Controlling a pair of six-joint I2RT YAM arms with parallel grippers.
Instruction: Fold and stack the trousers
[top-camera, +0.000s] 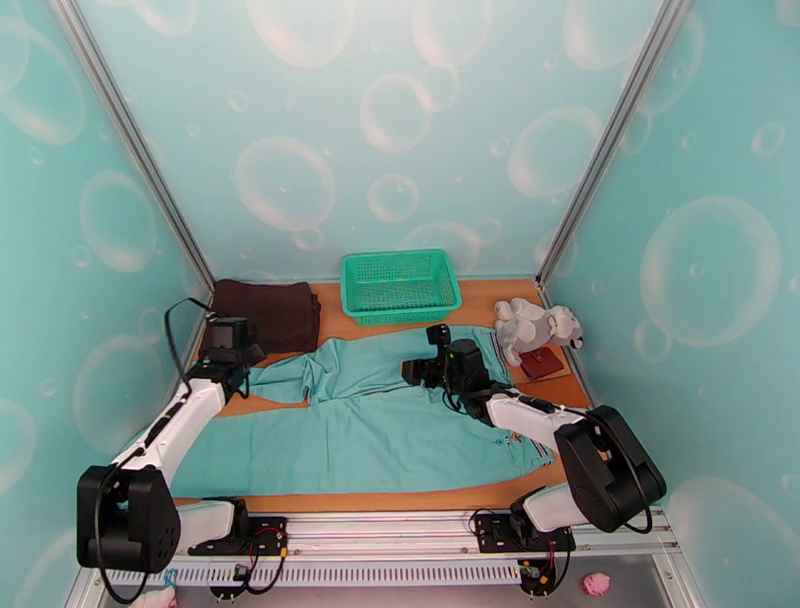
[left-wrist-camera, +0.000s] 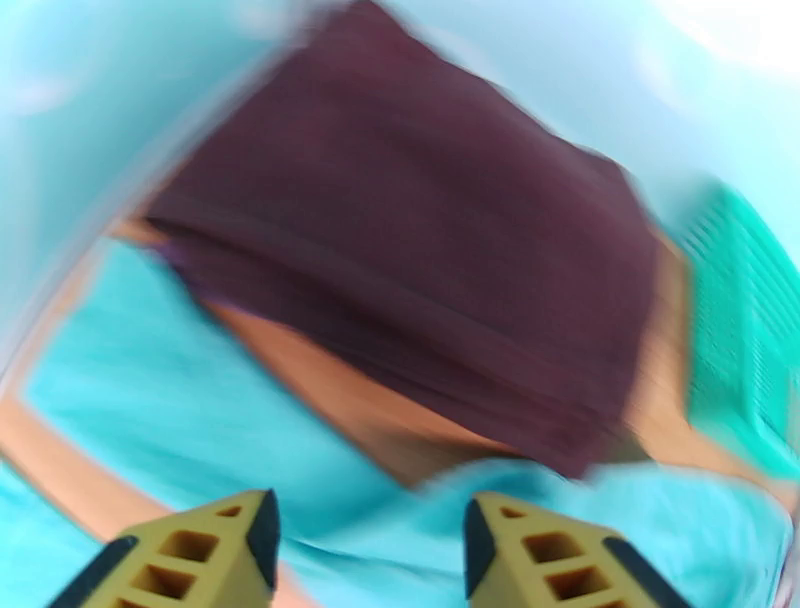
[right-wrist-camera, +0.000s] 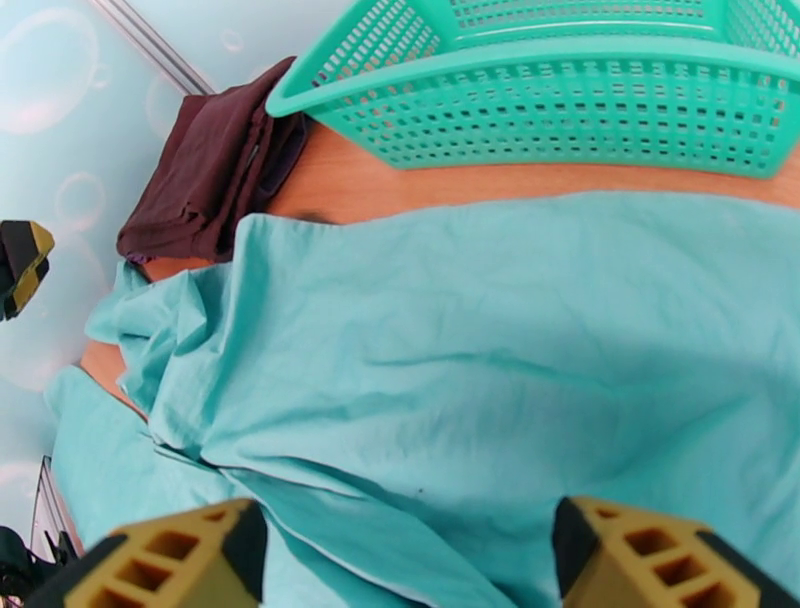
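The trousers (top-camera: 370, 425) lie spread across the wooden table, light teal, with the striped waistband at the right and one leg (top-camera: 330, 368) bent over towards the back left. My left gripper (top-camera: 240, 362) hovers at the far left end of that leg. In the blurred left wrist view its jaws (left-wrist-camera: 370, 535) stand open above the trousers (left-wrist-camera: 200, 420), with nothing between them. My right gripper (top-camera: 412, 372) is over the upper part of the trousers near the waistband. It is open (right-wrist-camera: 400, 545), just above the rumpled cloth (right-wrist-camera: 480, 350).
A dark brown folded garment (top-camera: 268, 312) lies at the back left, just behind the left gripper. A green basket (top-camera: 400, 285) stands at the back centre. A plush toy (top-camera: 535, 325) and a small brown wallet (top-camera: 542, 362) sit at the back right.
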